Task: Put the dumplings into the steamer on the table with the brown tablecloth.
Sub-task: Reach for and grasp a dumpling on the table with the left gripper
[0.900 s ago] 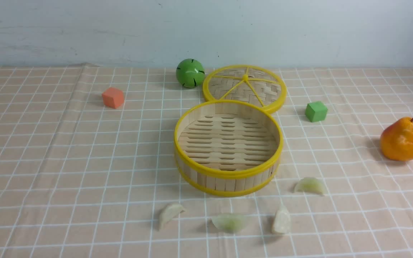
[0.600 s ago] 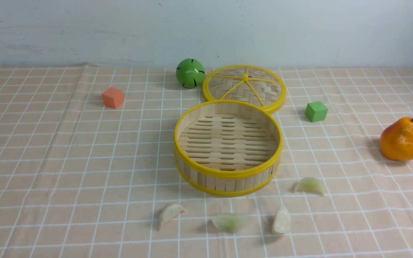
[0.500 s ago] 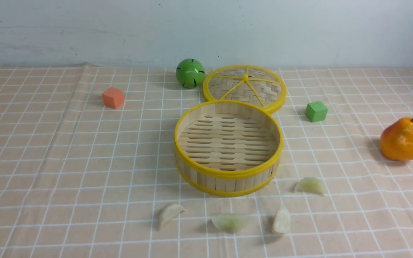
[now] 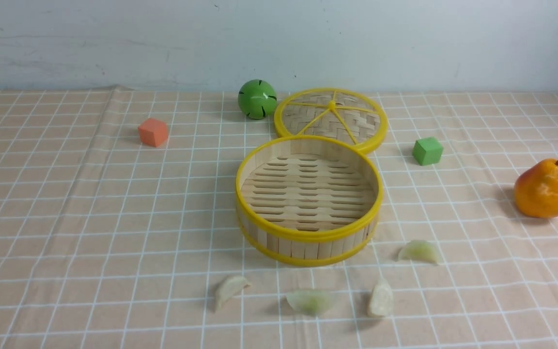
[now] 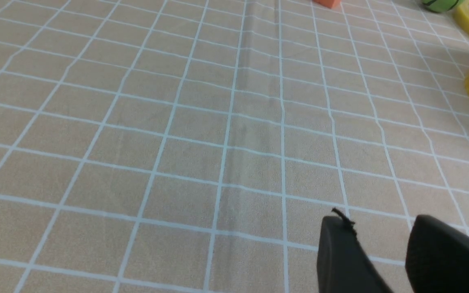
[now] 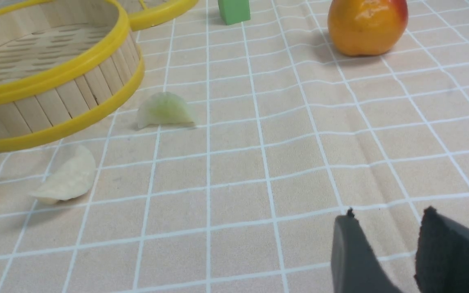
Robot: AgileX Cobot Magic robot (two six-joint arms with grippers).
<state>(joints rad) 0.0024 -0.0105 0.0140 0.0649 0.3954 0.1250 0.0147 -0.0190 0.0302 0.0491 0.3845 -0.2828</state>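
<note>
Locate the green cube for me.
In the front view the green cube sits on the robot's right side of the table, just right of the woven lid and left of the pear, touching neither.

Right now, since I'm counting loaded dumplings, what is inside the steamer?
Only the bare slatted floor shows inside the steamer; the dumplings lie on the tablecloth. Its near wall hides the floor's front strip.
</note>
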